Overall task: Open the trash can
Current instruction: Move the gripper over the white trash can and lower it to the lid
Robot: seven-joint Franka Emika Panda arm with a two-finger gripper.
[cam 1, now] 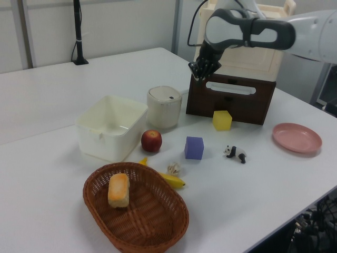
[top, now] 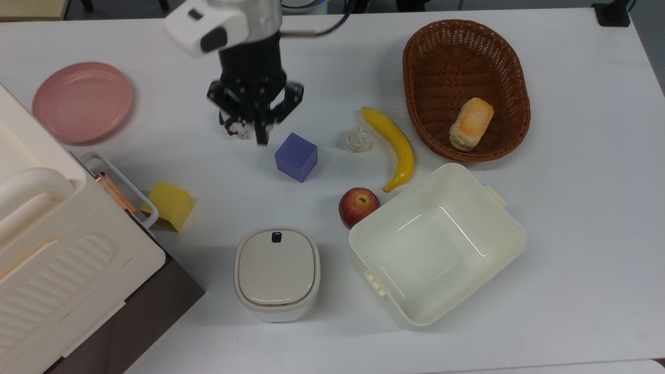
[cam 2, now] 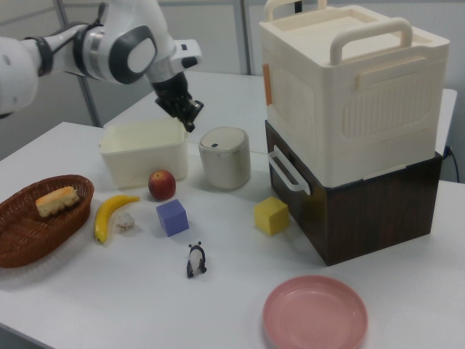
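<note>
The trash can (top: 277,272) is a small beige-white bin near the table's front edge in the top view, its flat lid down and the dark button (top: 276,237) on the far side of the lid. It also stands next to the brown base in the left view (cam 1: 164,107) and in the right view (cam 2: 224,157). My gripper (top: 261,137) hangs shut and holds nothing, well above the table. In the top view it covers the toy panda. It sits up and to the right of the can in the left view (cam 1: 198,75), and up and to the left of it in the right view (cam 2: 190,122).
A cream tub (top: 439,169) stands right of the can, with an apple (top: 358,206) between them. A purple cube (top: 296,157), a banana (top: 395,145), a white crumpled ball (top: 358,139), a yellow block (top: 170,205), a pink plate (top: 82,102) and a basket (top: 415,78) holding bread lie around. A big cream appliance (top: 52,249) fills the top view's left.
</note>
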